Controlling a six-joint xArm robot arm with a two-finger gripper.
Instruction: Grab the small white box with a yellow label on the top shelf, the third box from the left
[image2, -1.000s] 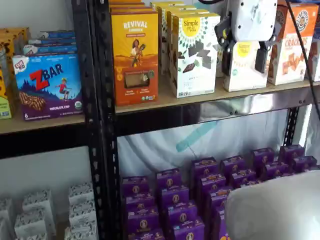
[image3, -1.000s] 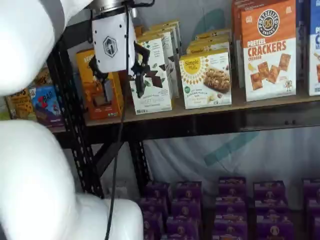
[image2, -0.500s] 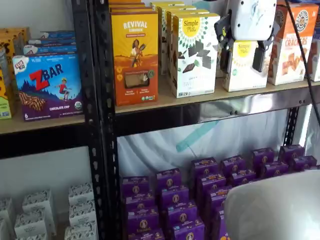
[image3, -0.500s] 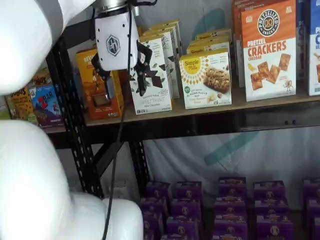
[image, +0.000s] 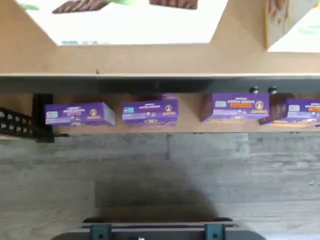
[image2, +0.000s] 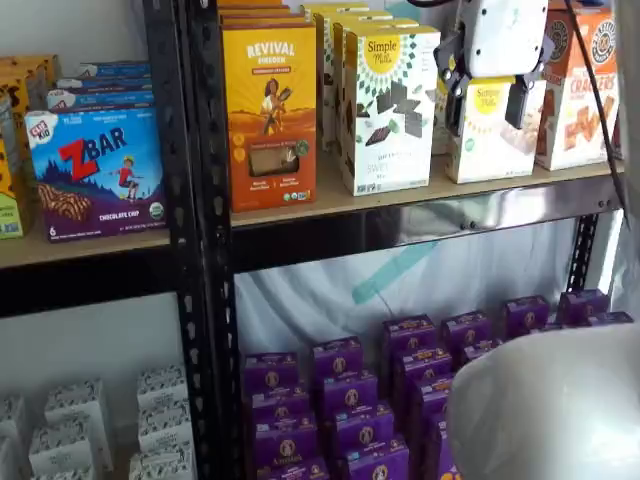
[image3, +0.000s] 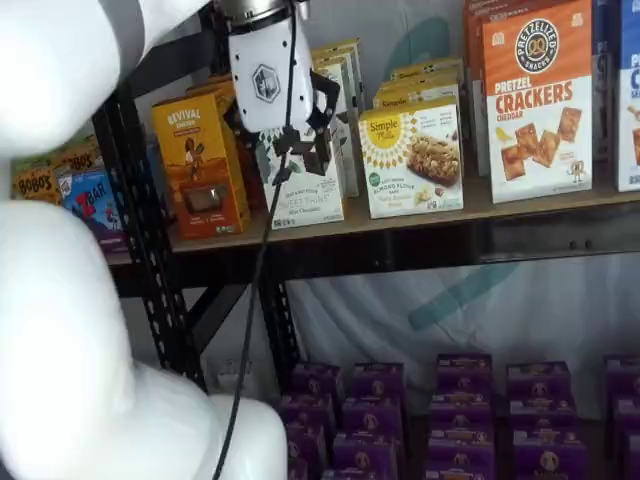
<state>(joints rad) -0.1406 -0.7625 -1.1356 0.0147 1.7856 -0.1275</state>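
The small white box (image2: 488, 138) with a round yellow logo stands on the top shelf (image2: 430, 222), between a taller white carton (image2: 388, 105) and an orange cracker carton (image2: 580, 95). It shows in both shelf views (image3: 412, 158). My gripper (image2: 488, 104) hangs in front of the box's upper half in a shelf view, with a black finger at each side of the box's face and a plain gap between them. It holds nothing. In a shelf view the gripper (image3: 285, 150) overlaps the taller white carton (image3: 305, 190). The wrist view shows a white carton with a yellow edge (image: 295, 30) on the tan board.
An orange Revival carton (image2: 269, 115) stands at the shelf's left end by the black perforated post (image2: 200, 240). Several purple boxes (image2: 350, 400) fill the lower level. A Zbar box (image2: 95, 170) sits on the neighbouring rack. My white arm (image3: 70, 330) fills the left of a shelf view.
The gripper has shifted sideways along the shelf front, away from the orange Revival carton. It has stayed open. The boxes have not moved.
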